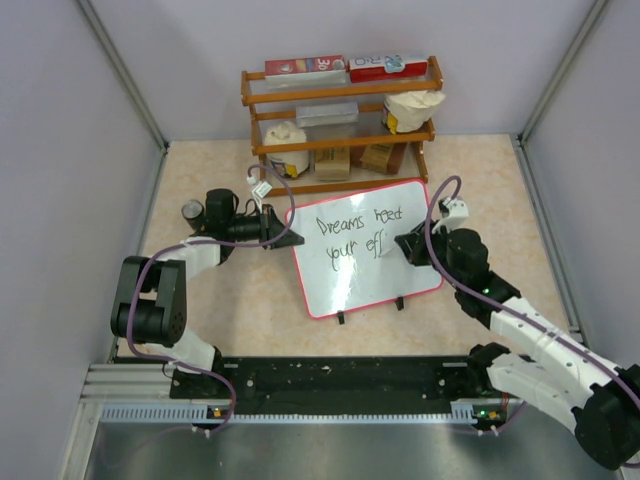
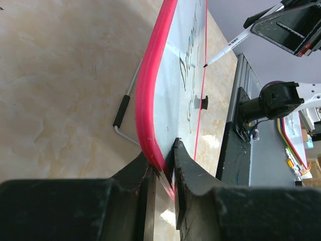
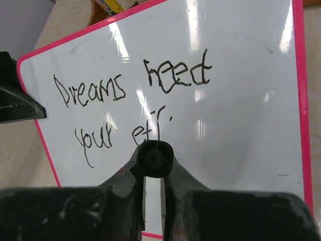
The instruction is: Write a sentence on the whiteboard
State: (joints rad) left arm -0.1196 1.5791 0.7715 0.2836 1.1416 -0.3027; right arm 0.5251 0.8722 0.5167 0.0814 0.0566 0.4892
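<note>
The whiteboard (image 1: 368, 287) stands in the middle of the table (image 1: 230, 295), turned a little so that its right corner points toward the back. It leans on a thin wire stand (image 2: 123, 111) behind it, and two small black tabs (image 1: 340, 318) stick out from its near edge. A wooden shelf (image 1: 340, 95) with boxes and rolls stands just behind it.

The left gripper (image 1: 284, 228) has its jaws closed tight on the red frame at the board's left edge; the left wrist view shows the frame pinched between the two fingers (image 2: 143, 175).

The right gripper (image 1: 401, 246) hovers over the middle of the board with its jaws clamped around a marker (image 2: 235, 41). From the right wrist, only the round black end of the marker shows between the fingers (image 3: 183, 183). Its tip is at the board's surface, though I cannot tell whether it touches.

The sentence (image 1: 352, 236) runs in two lines of thin black letters: "Dreams need" on top, and below it "your eff" (with a small stroke just after the last letter). The marker sits at the end of that second line.
</note>
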